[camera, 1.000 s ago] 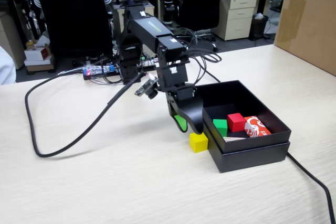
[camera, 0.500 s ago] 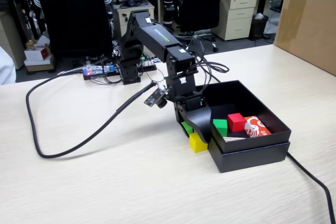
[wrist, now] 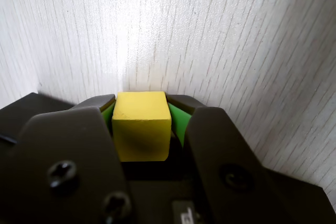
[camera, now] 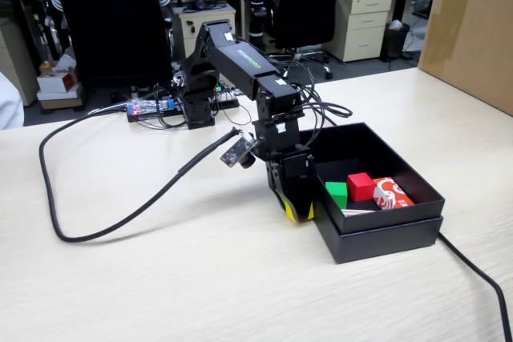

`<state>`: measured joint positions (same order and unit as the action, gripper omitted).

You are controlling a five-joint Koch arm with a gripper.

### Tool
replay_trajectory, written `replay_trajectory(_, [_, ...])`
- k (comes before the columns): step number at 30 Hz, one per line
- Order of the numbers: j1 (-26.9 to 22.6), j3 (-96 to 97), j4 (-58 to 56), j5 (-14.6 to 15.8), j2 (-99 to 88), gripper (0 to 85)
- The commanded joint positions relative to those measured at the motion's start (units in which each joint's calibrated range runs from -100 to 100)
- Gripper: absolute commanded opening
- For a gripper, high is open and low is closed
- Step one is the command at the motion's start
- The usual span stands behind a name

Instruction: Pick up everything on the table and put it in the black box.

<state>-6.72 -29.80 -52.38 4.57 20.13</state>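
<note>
1. One black arm in the fixed view reaches down from its base to the pale wooden table (camera: pixel 200 278), with the gripper (camera: pixel 298 212) low at the table surface, just beside the left wall of the black box (camera: pixel 385 238); a yellow block (camera: pixel 289 209) shows at its tip. Inside the box lie a green block (camera: pixel 337 193), a red block (camera: pixel 361 186) and a red-and-white carton (camera: pixel 392 195). A thick black cable (camera: pixel 96 234) loops across the table on the left
2. Wrist view: the gripper (wrist: pixel 142 109) is closed around the yellow block (wrist: pixel 142 124), its green-padded fingers (wrist: pixel 177 121) pressing both sides, with wood-grain table (wrist: pixel 210 35) beyond
</note>
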Motion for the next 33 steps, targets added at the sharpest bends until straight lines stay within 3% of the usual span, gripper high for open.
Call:
replay_trajectory(1, [0.93, 0.16, -0.97, -0.24, -15.94, 0.9])
replay_trajectory(8, [1.51, 2.70, -5.11, -1.42, -39.69, 0.8])
replay_trajectory(14, [-3.42, 3.24, -6.24, -1.22, -50.36, 0.9])
replay_trajectory(21, [-9.28, 2.06, -6.15, 0.24, -36.94, 0.9])
replay_trajectory(33, [-9.72, 3.87, -5.80, 0.83, -18.92, 1.1])
